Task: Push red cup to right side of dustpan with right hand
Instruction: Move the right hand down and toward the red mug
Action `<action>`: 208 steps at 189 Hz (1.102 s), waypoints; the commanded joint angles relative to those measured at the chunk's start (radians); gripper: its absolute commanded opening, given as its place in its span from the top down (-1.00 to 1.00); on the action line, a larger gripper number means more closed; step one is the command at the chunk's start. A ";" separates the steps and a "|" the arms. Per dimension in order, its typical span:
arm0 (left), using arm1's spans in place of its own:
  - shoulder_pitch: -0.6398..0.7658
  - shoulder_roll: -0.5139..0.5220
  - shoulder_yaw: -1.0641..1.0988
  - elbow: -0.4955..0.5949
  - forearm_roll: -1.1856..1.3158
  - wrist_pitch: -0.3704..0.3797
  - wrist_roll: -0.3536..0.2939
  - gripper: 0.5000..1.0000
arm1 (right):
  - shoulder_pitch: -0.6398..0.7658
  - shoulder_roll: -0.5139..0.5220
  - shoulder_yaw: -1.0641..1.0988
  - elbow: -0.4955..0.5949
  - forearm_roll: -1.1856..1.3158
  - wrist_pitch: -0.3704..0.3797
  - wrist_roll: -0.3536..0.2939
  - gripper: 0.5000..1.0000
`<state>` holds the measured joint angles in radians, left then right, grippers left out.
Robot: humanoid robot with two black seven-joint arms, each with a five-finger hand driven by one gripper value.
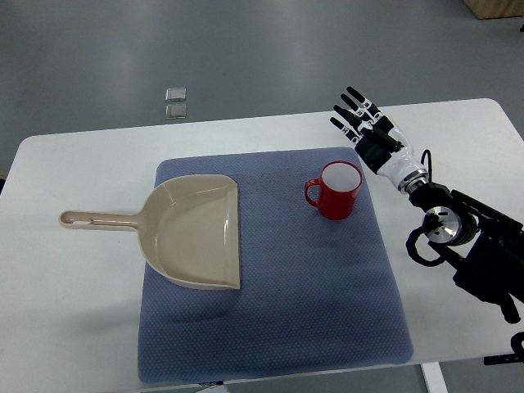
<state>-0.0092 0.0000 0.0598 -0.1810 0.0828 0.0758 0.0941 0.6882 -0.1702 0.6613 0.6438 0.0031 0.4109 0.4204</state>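
A white surface (74,270) carries a blue mat (319,303) at frame centre. On the mat's left lies a beige dustpan (196,233); the red cup (337,191) stands upright centre-right. At upper right, the right hand (366,128) hovers, fingers spread, empty, apart from the cup.

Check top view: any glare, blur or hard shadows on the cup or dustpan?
Top view: sharp overall, even soft light; red cup and dustpan cast only faint shadows on the blue mat; mild sheen on the white table; right hand unblurred.
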 commanded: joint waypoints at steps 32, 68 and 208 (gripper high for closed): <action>0.000 0.000 -0.003 0.002 0.000 0.001 -0.005 -1.00 | 0.008 -0.006 -0.003 0.000 -0.012 0.014 0.000 -0.73; 0.000 0.000 -0.003 0.002 0.000 0.001 -0.005 -1.00 | 0.004 -0.043 -0.006 -0.001 -0.117 0.094 0.000 -0.73; 0.000 0.000 0.002 -0.002 0.000 -0.001 -0.005 -1.00 | -0.049 -0.267 -0.012 0.022 -0.629 0.200 0.107 -0.73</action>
<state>-0.0092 0.0000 0.0614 -0.1825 0.0829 0.0767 0.0889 0.6580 -0.4364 0.6490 0.6467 -0.5766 0.6109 0.5007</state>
